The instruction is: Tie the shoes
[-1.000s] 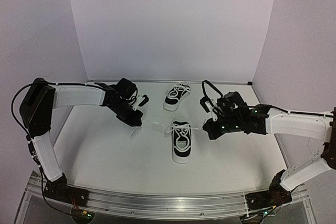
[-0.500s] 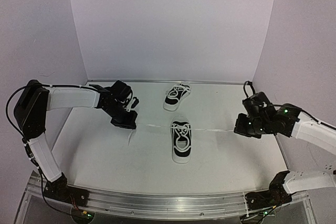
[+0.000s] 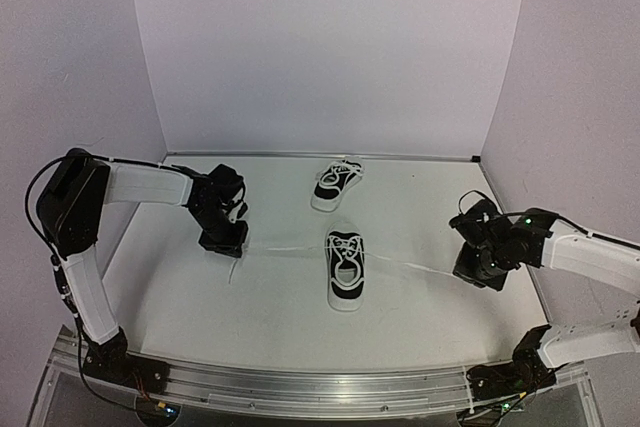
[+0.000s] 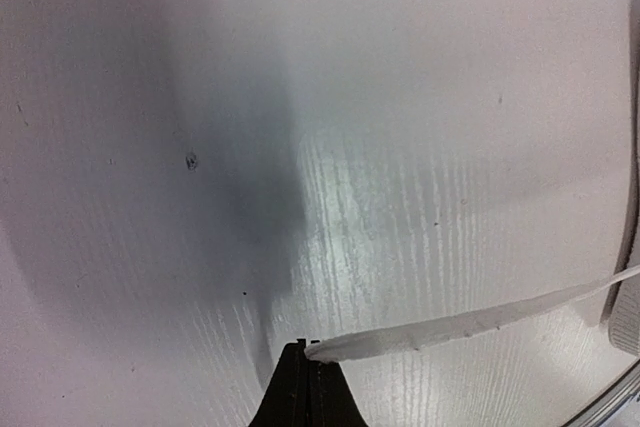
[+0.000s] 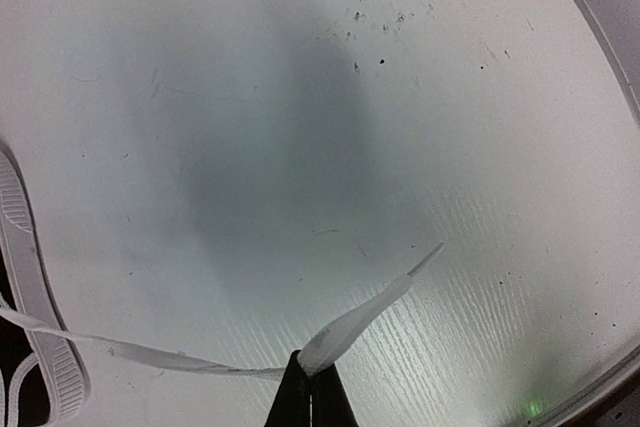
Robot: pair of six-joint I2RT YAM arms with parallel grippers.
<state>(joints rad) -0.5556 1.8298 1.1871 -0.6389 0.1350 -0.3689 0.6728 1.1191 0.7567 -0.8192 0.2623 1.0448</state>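
Two small black sneakers with white soles lie on the white table. The near shoe [image 3: 345,269] lies mid-table; its white laces are stretched out to both sides. The far shoe [image 3: 336,183] lies behind it, laces loose. My left gripper [image 3: 227,244], left of the near shoe, is shut on the left lace [image 3: 285,247]; the lace [image 4: 470,325] runs right from the fingertips [image 4: 306,355]. My right gripper [image 3: 478,275], right of the shoe, is shut on the right lace [image 3: 410,265] close to its tip [image 5: 370,309]. The shoe's white sole edge [image 5: 25,277] shows to the left of this gripper.
Purple walls enclose the table on the left, back and right. A metal rail [image 3: 300,387] with the arm bases runs along the near edge. The table's rim [image 5: 600,47] passes close to the right gripper.
Both grippers have moved outward from the near shoe, left one leftward and right one right and nearer, drawing the laces out taut. The shoes stayed in place.
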